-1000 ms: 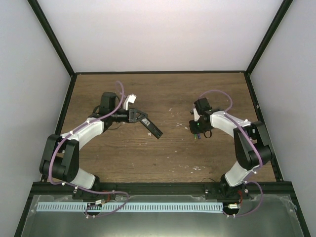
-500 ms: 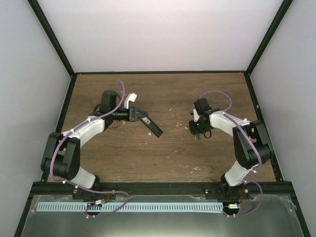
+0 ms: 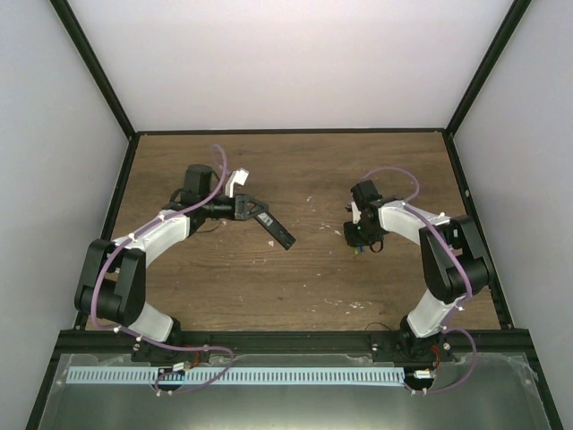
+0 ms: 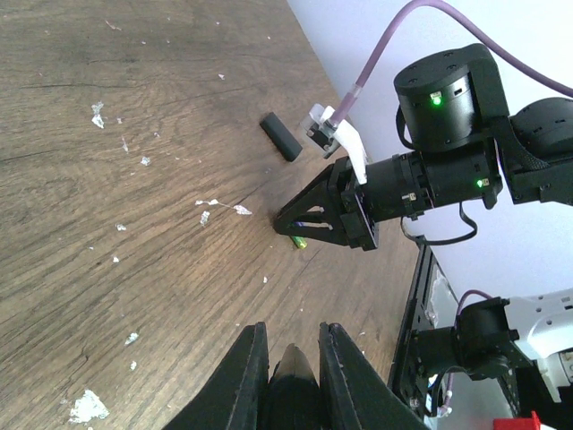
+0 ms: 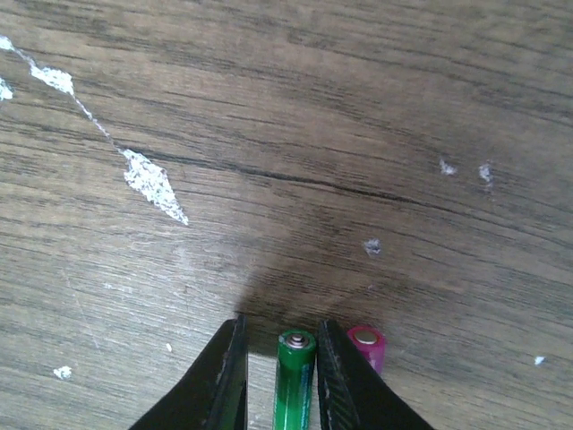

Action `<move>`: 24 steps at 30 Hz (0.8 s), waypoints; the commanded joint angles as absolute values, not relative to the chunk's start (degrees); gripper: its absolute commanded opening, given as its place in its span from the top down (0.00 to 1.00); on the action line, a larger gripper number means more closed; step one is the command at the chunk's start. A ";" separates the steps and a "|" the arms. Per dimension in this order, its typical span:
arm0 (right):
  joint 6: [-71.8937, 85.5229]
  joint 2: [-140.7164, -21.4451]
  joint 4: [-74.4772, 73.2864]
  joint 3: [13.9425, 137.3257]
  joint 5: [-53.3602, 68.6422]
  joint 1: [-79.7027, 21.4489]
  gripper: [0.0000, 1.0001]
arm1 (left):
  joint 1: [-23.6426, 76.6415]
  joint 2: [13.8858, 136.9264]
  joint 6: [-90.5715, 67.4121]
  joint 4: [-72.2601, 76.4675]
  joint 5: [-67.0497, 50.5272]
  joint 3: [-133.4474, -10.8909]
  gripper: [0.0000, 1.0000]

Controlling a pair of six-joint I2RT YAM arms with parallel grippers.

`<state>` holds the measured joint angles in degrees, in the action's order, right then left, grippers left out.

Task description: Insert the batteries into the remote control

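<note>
Green battery (image 5: pixel 295 385) lies inside the narrowly parted right tool (image 5: pixel 280 328) — left tool (image 4: pixel 293 330) clamps the remote control (image 3: pixel 277 233).

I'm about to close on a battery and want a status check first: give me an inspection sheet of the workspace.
Surface: wooden table, white flecks.
Job's things: remote control in the left gripper; green battery between the jaws of the right gripper; purple battery just outside them.
Clutter: small black block, lying alone.
Grippers: left shut on the remote; right open, gap beside the green battery.
Cables: purple cables loop along both arms, clear of objects.
Surroundings: white walls, black frame.
</note>
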<state>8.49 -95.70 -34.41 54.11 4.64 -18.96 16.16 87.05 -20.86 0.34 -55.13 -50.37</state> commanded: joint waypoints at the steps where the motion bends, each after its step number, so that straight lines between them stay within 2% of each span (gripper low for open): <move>1: 9.25 -96.99 -35.48 55.19 4.47 -19.42 0.82 | 16.27 87.45 -19.80 0.24 -55.66 -51.84 1.00; 7: 8.86 -97.38 -35.74 55.45 4.63 -19.44 0.85 | 16.26 87.45 -20.13 0.49 -56.08 -51.72 1.00; 18: 7.16 -95.62 -35.83 56.06 6.74 -19.43 0.99 | 16.26 87.46 -22.87 4.38 -57.54 -50.25 1.00; 24: 3.89 -92.50 -33.15 57.18 13.22 -19.95 0.99 | 16.26 87.45 -25.93 8.35 -58.14 -47.77 1.00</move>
<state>6.66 -95.77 -34.63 54.61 7.44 -19.03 16.16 87.07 -23.66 3.77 -56.21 -49.74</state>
